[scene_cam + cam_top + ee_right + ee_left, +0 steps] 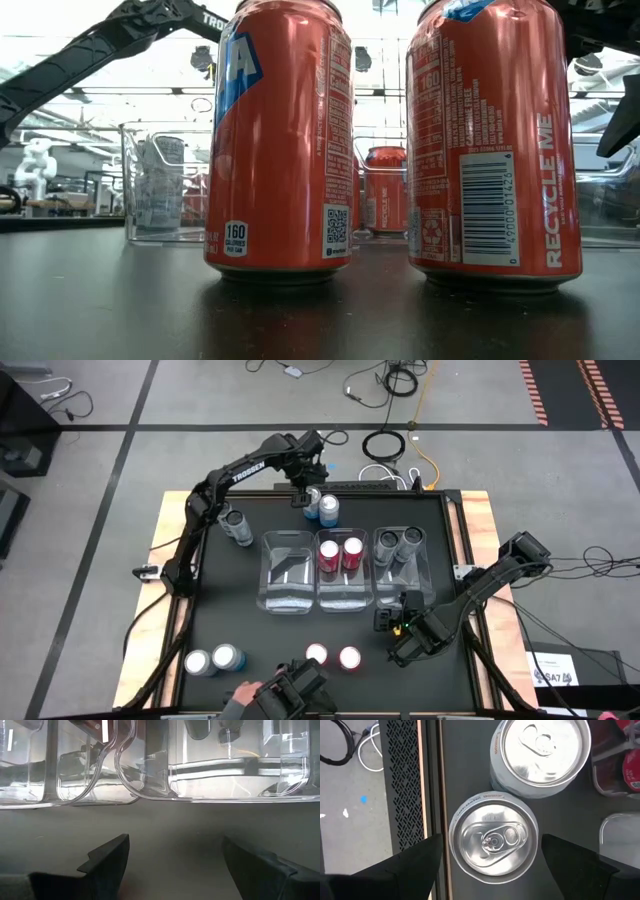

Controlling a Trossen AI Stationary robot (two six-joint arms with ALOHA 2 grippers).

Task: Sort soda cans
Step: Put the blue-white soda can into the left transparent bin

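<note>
- Three clear bins (288, 603) stand side by side mid-table, and their contents show the scheme: one colour per bin. The middle bin (341, 598) holds two red cans (340, 554), the right-hand bin (405, 582) two dark grey cans (398, 545), and the first bin seems empty, presumably kept for the light blue ones.
- Two light blue cans (321, 507) wait at the table's far edge, touching or nearly so. The left gripper (303, 491) hangs directly over the one nearer the edge (493, 840), jaws released and spread to either side of its silvery top, gripping nothing: a stance that looks like lining up for a straight-down grasp.
- Two more red cans (333, 656) stand near the front edge (they fill the low view), with two light blue cans (212, 660) to their left and two dark grey cans (237, 525) left of the bins.
- The right gripper (392, 619) hovers just in front of the right-hand bin, fingers parted and empty, apparently waiting out of the left arm's way.
- A person's hand (242, 694) shows at the front edge.
</note>
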